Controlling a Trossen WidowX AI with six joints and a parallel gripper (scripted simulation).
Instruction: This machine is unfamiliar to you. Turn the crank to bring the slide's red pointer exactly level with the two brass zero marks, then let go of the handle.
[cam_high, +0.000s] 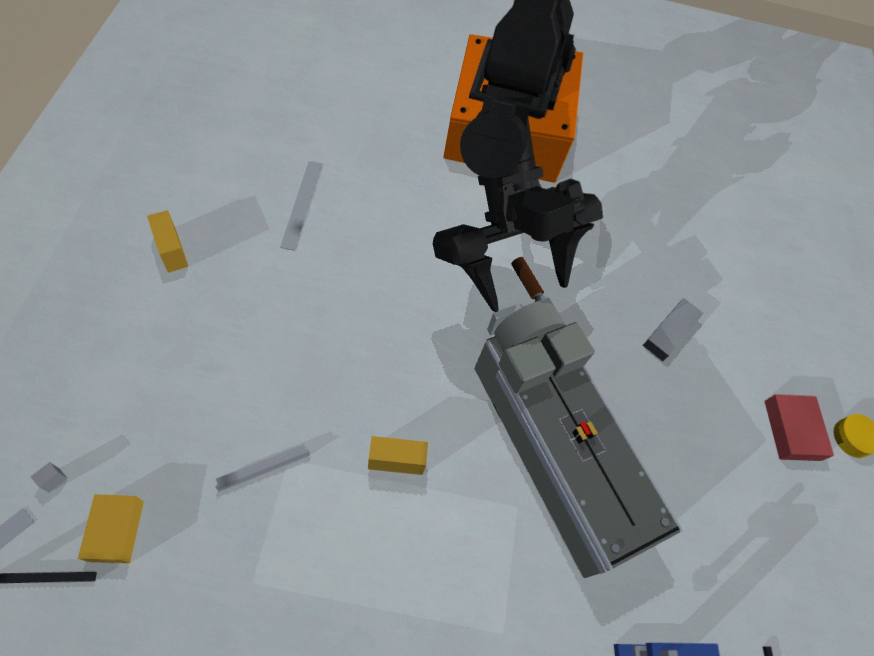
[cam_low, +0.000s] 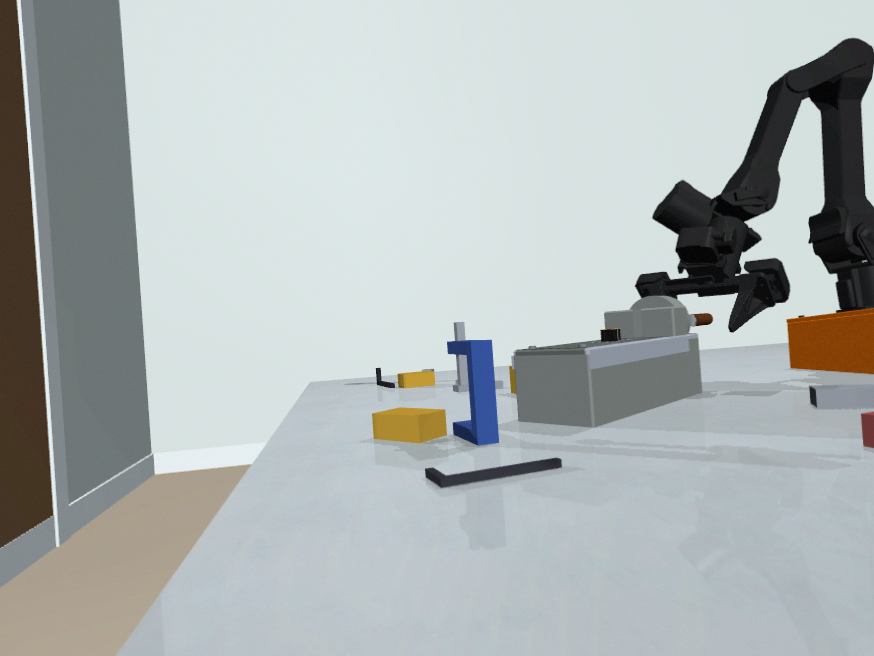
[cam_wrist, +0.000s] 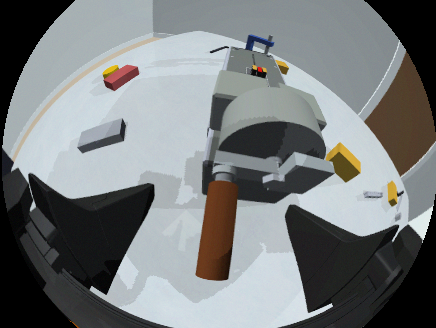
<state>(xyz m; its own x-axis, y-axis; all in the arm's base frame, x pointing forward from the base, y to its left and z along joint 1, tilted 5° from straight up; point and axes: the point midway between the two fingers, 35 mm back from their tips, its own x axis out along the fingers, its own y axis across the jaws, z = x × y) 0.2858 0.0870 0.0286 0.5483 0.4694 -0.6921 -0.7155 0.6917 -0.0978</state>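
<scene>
Pale table (cam_high: 211, 353) w/ crank machine (cam_high: 585, 458); hand (cam_high: 528, 283) wide open, empty, straddling brown handle (cam_high: 527, 277), no contact.

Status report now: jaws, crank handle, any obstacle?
Black gripper open, jaws empty, one either side of the brown cylindrical crank handle, not touching. Red pointer sits on the grey machine's slide. Nothing blocking the handle.

Fingers spread wide, brown handle (cam_wrist: 218, 228) sits between them with room on both sides. Straight ahead the grey crank drum (cam_wrist: 275, 120) sits behind the handle.
</scene>
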